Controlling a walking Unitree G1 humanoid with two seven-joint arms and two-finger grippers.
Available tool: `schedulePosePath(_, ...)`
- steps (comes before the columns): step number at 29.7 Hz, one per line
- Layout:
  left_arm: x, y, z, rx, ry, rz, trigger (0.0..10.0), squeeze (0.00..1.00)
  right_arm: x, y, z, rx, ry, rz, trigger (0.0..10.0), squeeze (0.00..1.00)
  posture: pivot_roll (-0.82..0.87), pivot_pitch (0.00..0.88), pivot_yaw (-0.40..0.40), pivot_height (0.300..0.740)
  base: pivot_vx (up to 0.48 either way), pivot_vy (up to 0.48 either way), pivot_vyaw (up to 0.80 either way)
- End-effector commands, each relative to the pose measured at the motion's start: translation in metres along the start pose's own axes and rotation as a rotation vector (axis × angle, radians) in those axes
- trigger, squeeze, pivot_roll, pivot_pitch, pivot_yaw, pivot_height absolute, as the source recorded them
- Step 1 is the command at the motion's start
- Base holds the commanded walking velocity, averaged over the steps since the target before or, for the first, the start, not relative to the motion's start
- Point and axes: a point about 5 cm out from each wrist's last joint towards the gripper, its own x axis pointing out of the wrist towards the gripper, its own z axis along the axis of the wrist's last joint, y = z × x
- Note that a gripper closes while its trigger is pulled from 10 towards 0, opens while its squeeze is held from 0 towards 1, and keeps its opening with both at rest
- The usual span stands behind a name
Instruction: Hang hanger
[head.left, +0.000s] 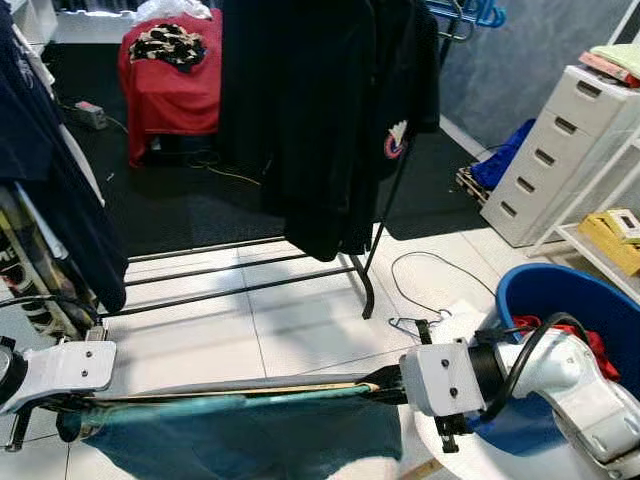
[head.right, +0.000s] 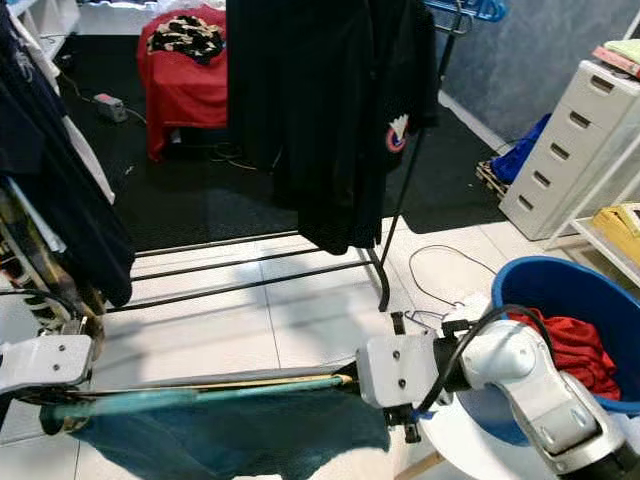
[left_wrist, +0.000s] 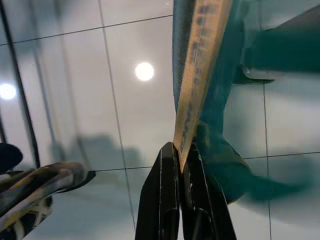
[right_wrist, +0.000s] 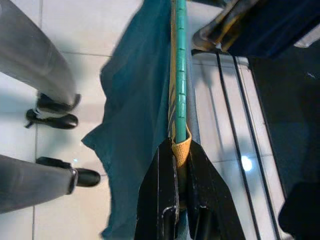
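Spanning level between both grippers, waistband of teal garment (head.left: 250, 435) is stretched, cloth draped below. Clothes rack (head.left: 300, 270) with black jacket (head.left: 330, 120) stands beyond them. Right gripper (right_wrist: 181, 150) clenched on one waistband end; left gripper (left_wrist: 181, 155) clamped on the other.

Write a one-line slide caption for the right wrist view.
Right gripper clamps tan-lined waistband of teal garment.

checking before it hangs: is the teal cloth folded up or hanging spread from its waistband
Hanging spread. The teal cloth drapes below its waistband, which lies level between the left gripper and right gripper, each shut on one end.
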Motion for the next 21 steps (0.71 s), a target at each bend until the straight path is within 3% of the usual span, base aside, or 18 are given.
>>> schedulePosePath(1,-0.009,-0.006,-0.015,-0.034,0.078,-0.029,10.0,0.00,-0.009,-0.001,-0.006,-0.008,0.050,-0.016,10.0,0.00,-0.06,0.250,-0.044,0.740,0.000,0.000,0.00)
schedulePosePath(21,-0.018,0.000,-0.014,-0.035,0.077,-0.013,10.0,0.00,-0.015,0.019,-0.029,-0.007,0.173,0.107,10.0,0.00,-0.06,0.250,-0.047,0.740,0.000,0.000,0.00)
